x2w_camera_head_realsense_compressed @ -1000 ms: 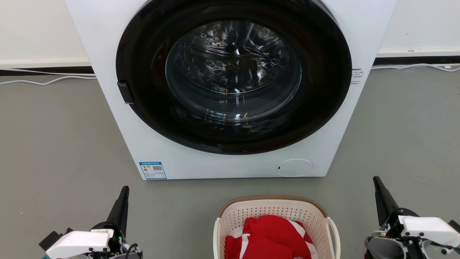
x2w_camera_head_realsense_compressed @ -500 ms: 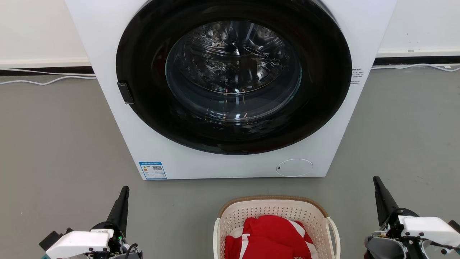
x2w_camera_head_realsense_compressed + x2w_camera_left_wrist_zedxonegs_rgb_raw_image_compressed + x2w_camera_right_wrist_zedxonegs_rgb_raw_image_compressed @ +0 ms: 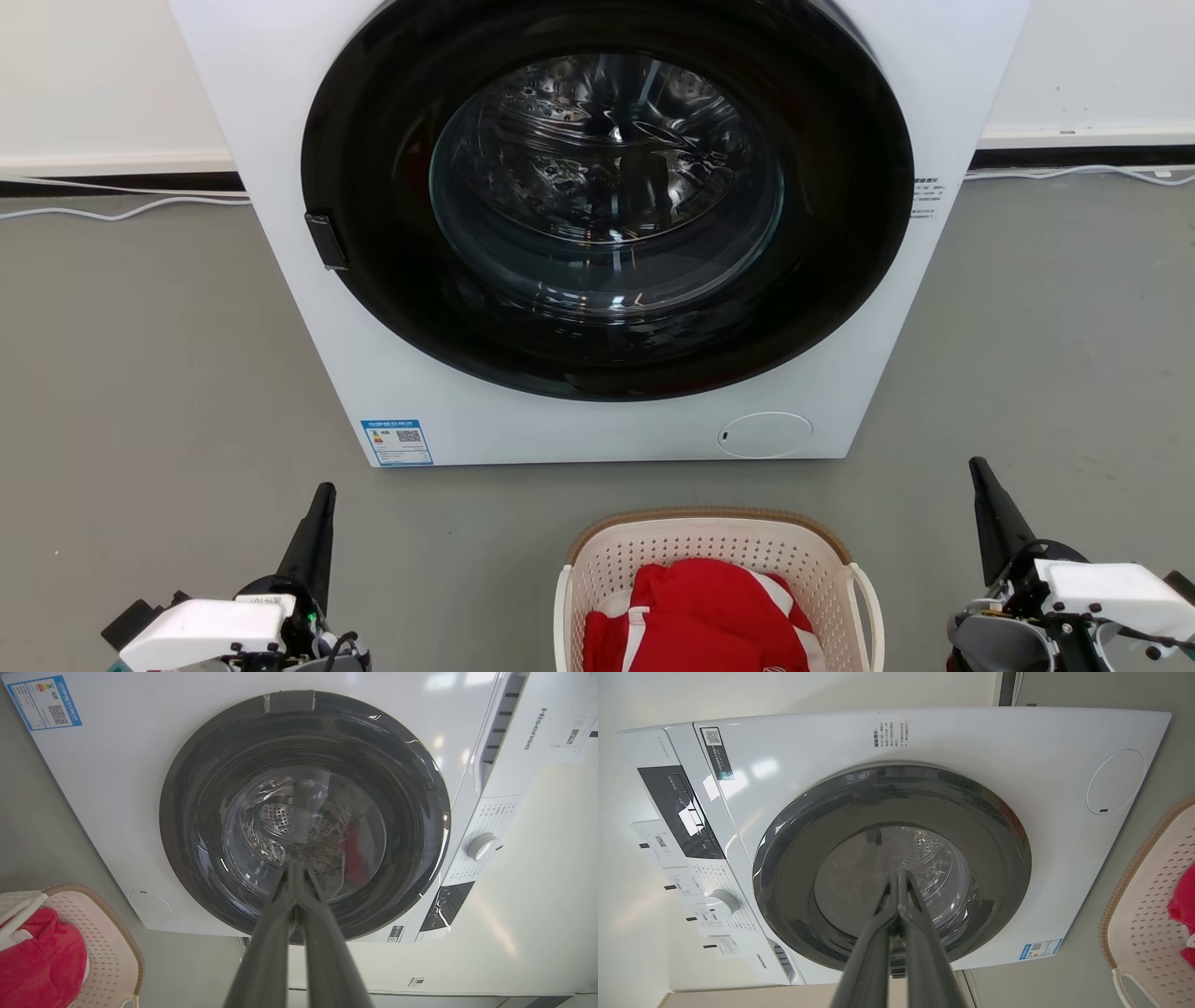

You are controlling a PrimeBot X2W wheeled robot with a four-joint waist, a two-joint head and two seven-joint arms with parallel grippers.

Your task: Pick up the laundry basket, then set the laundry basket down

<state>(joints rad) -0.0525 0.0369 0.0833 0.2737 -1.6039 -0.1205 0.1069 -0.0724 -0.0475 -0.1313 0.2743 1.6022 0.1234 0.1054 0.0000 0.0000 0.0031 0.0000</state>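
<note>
The cream-white perforated laundry basket (image 3: pixel 714 546) with a brown rim stands on the grey floor at the bottom centre of the head view, holding a red garment (image 3: pixel 700 616). Its edge also appears in the left wrist view as the basket (image 3: pixel 110 952) and in the right wrist view as the basket (image 3: pixel 1143 919). My left gripper (image 3: pixel 324 493) rests at the lower left, well left of the basket, fingers together and holding nothing (image 3: pixel 295 865). My right gripper (image 3: pixel 977 467) sits to the basket's right, also shut and holding nothing (image 3: pixel 899 877).
A white front-loading washing machine (image 3: pixel 597 233) with a closed dark round door stands just beyond the basket. White cables (image 3: pixel 121 210) run along the wall base on the floor. Grey floor (image 3: pixel 159 373) spreads to both sides.
</note>
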